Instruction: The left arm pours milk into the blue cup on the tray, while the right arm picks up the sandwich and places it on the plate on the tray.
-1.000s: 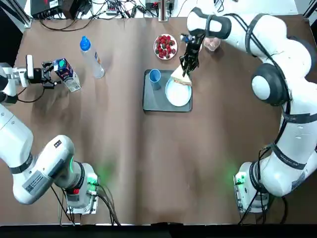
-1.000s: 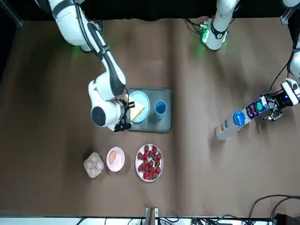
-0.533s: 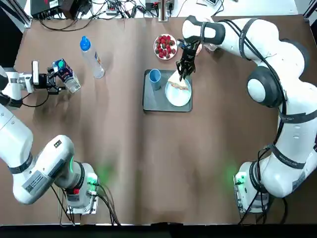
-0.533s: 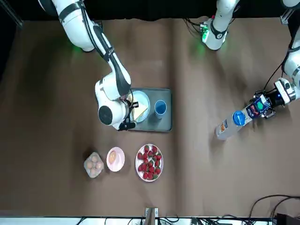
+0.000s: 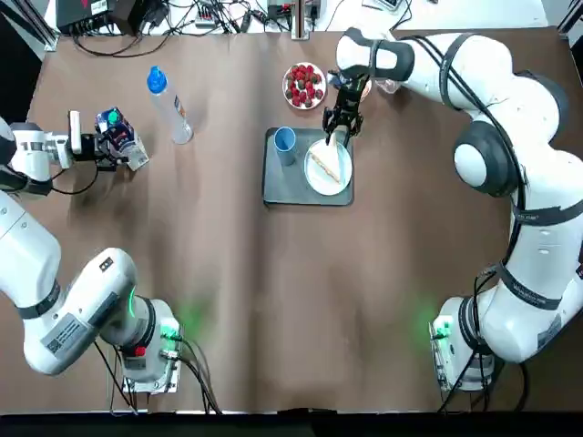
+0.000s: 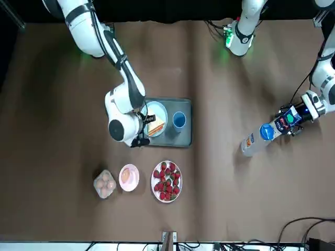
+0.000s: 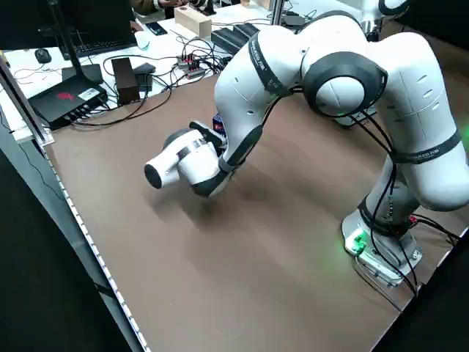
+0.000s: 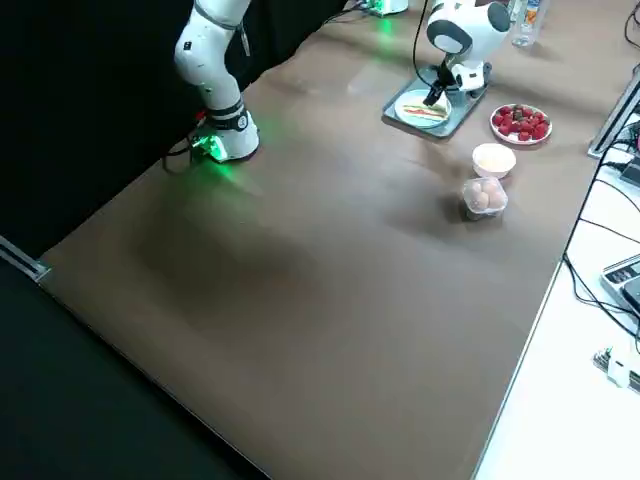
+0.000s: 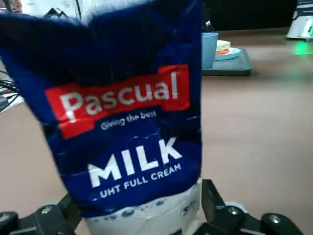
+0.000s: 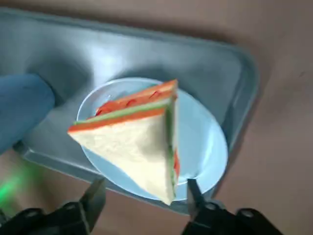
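1. Now the sandwich lies flat on the plate, which stands on the tray; a second ago it was tilted in the grip over the plate's far edge.
2. The right pincer stands open just above the far rim of the plate, and in the right wrist view its two fingers are apart on both sides of the sandwich's tip, not touching it. So I judge the right arm's part as done; it only needs to lift away.
3. The left pincer is open around the milk, which stands on the desk at the left, well apart from the tray. Compared with a second ago the pincer came a little nearer to the carton.
4. The blue cup stands upright at the tray's far left corner, just beside the plate. The pouring is not yet begun.
5. A clear bottle with a blue cap stands beside the milk, on the side of the tray, so the carton should pass above or around it.
6. Beyond the tray stand a dish of strawberries, a small pink dish and a box of eggs; they are out of the way.
7. The right arm above the plate is close to the cup, so it may crowd the pour if it does not leave.
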You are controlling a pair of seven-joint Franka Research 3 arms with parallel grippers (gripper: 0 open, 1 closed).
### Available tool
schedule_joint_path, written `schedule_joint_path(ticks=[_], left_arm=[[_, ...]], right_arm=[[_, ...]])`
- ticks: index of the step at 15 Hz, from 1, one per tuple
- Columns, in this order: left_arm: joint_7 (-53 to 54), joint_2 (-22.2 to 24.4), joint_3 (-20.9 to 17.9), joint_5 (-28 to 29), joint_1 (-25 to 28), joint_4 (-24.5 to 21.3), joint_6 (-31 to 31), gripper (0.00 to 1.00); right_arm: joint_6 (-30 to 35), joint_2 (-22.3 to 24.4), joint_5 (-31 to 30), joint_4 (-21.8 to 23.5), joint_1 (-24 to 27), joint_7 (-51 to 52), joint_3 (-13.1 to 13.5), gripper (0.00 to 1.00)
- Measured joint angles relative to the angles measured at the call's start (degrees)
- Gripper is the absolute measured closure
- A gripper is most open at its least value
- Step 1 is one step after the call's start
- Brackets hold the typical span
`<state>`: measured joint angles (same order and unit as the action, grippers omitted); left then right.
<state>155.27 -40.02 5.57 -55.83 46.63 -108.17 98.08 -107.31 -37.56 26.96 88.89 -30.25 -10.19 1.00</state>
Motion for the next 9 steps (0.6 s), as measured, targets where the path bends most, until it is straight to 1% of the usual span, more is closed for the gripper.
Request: schedule_joint_path(ticks=[1, 3, 5, 6, 7, 8, 9], left_arm=[[0.0, 0.0, 0.31, -1.01, 0.0, -0.59, 0.76, 0.0], [0.0, 0.0, 1.03, -3.53, -0.03, -1.34, 1.7, 0.01], [0.0, 0.0, 1.66, -5.8, -0.05, -1.7, 2.46, 0.04], [-0.06, 0.01, 1.93, -6.45, -0.06, -1.84, 2.77, 0.11], [-0.21, 0.0, 2.12, -6.81, -0.07, -1.91, 2.98, 0.22], [-0.25, 0.01, 2.31, -7.3, -0.06, -1.92, 3.02, 0.32], [-0.25, 0.02, 2.57, -7.87, -0.06, -1.91, 3.08, 0.41]], right_arm=[[0.75, 0.37, -0.01, -0.38, 0.76, 0.02, 0.33, 0.18], [4.03, 2.04, -0.48, -1.49, 3.3, 0.12, 0.95, 0.18], [6.85, 4.49, -1.27, -2.77, 6.74, 0.19, 1.34, 0.18], [7.57, 5.87, -1.39, -3.23, 8.78, 0.2, 1.46, 0.17], [7.95, 7.24, -1.43, -3.65, 10.95, 0.24, 1.57, 0.17], [8.18, 8.62, -1.44, -3.94, 13.21, 0.29, 1.64, 0.13], [8.55, 9.93, -1.46, -4.12, 15.44, 0.34, 1.7, 0.13]])
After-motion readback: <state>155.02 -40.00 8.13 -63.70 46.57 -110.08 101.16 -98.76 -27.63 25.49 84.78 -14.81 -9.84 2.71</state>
